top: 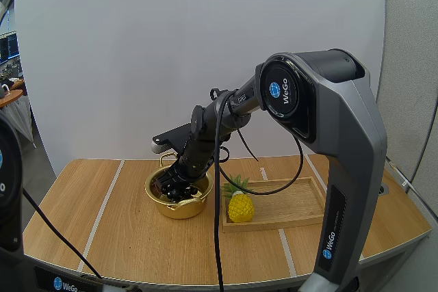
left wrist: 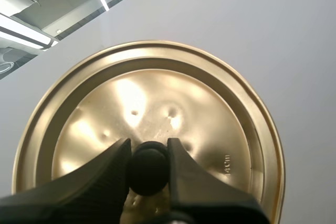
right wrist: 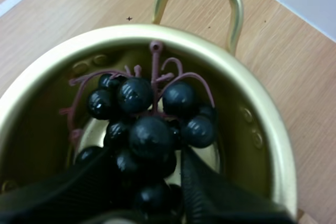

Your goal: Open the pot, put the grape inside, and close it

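The light wooden surface (top: 102, 230), crossed by pale stripes, carries two things: a gold pot (top: 176, 210), open, standing near the middle, and a shallow wooden tray (top: 291, 203) lying just beside it on its right.

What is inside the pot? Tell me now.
A bunch of dark grapes, pinched by the right gripper. Grapes and fingers cover most of the floor of the pot.

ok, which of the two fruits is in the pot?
The dark grape bunch, pinched by the right gripper inside the gold pot. The yellow pineapple sits on the wooden tray beside it.
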### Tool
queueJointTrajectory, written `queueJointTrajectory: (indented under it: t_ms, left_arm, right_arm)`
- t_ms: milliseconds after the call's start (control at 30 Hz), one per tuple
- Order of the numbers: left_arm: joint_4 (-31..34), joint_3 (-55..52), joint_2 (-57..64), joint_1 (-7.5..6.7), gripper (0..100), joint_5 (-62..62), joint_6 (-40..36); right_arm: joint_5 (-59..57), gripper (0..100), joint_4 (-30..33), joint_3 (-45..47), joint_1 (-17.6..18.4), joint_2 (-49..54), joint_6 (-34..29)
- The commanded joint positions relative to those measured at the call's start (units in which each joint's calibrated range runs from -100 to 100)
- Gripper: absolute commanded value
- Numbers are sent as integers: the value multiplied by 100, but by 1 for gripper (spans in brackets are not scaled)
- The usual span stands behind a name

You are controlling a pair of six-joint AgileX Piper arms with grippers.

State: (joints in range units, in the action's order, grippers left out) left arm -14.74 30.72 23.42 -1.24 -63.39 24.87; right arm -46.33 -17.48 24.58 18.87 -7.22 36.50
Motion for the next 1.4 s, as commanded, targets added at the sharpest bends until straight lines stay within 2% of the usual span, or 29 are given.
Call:
queueJointTrajectory:
  t_ms: [0, 267, 567, 833, 1367]
  left_arm:
    - [-42, 49, 23, -7, 0, 250, -78]
    - [-42, 49, 23, -7, 0, 250, -78]
    - [-42, 49, 23, -7, 0, 250, -78]
    - [-42, 49, 23, -7, 0, 250, -78]
    - [-42, 49, 23, -7, 0, 250, -78]
  right_arm:
    - [-182, 100, 160, -138, 6, 101, -90]
    - [-485, 100, 178, -172, 6, 894, -110]
    - [-1692, 100, 188, -100, 6, 2544, -169]
    - [-1982, 100, 188, 739, 6, 4475, -310]
    - [-3464, 100, 931, 2067, 6, 7459, -1017]
